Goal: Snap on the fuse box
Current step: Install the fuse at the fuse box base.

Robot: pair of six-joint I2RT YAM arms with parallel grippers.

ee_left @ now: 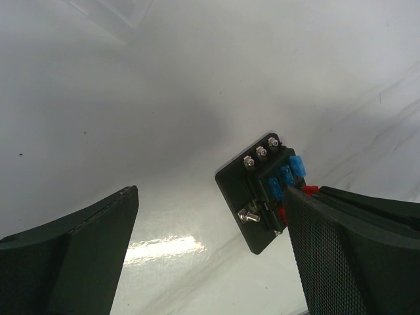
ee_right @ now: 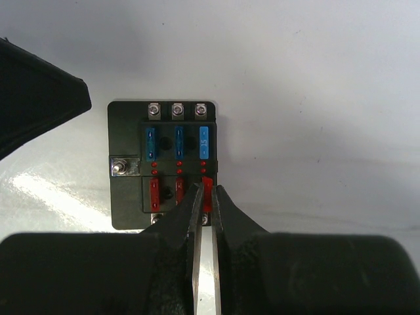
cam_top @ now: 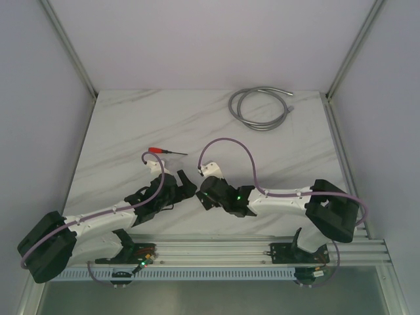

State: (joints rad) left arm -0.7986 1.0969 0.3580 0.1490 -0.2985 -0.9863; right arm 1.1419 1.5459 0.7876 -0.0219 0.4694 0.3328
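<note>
The fuse box is a small black square block lying flat on the white marble table, with three blue fuses in its upper row and red fuses in its lower row. My right gripper is shut on a red fuse at the box's lower right slot. My left gripper is open and empty, and the fuse box lies just beyond its right finger. In the top view both grippers meet at the table's middle and partly hide the box.
A red-handled screwdriver lies just behind the left gripper. A coiled grey cable lies at the back right. One left finger shows at the box's upper left in the right wrist view. A metal rail runs along the near edge.
</note>
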